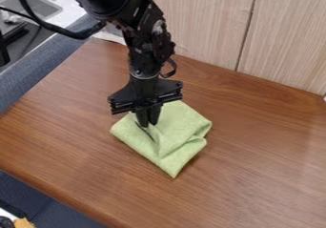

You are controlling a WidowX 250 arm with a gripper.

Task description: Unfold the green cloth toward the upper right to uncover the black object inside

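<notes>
Cloth, green (181,124): one, on table (267,160), beneath gripper (149,125). Gripper, black: one; jaws together, tips at cloth; whether fabric is pinched between, cannot tell. Done, by judgement: cloth partly folded, layers overlapping. Left, by judgement: loose fold at right unflattened, edges uneven, gripper not clear. Table, brown wood: one. Wall panels, pale (200,19): two, one seam.
</notes>
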